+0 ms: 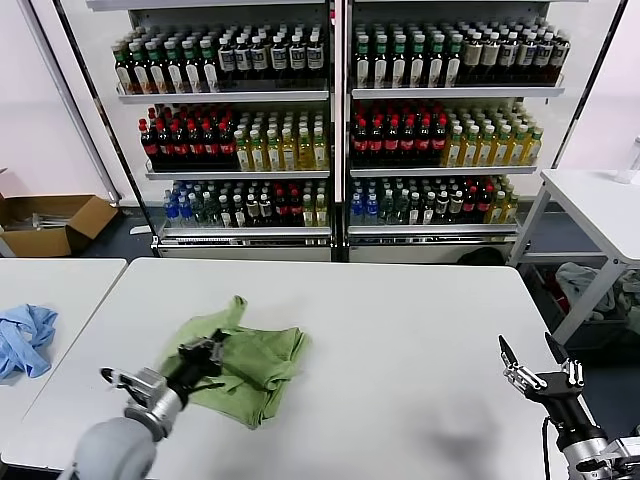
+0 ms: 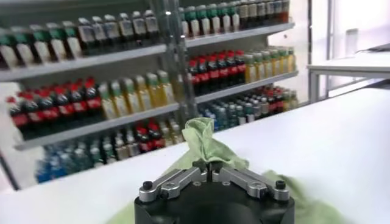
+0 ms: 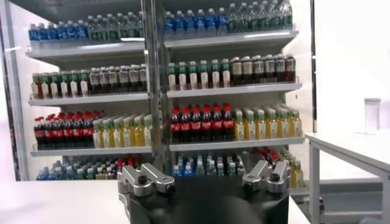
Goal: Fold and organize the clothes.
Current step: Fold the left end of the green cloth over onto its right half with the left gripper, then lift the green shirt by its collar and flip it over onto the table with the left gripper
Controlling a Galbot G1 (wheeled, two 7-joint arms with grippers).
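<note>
Left gripper (image 1: 212, 350) pinches the crumpled green polo shirt (image 1: 250, 372) on the white bench (image 1: 400, 330).
Its fingers (image 2: 201, 170) are closed on a fold, the shirt spreading beyond and beside them; the right gripper (image 1: 533, 360) hovers well apart, fingers spread wide and empty.

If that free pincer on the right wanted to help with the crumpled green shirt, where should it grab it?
Probably the loose corner of the green shirt nearest the open right pincer, coming in from the right. That edge lies flat and free on the table, while the shut left pincer is at the shirt's other side.
</note>
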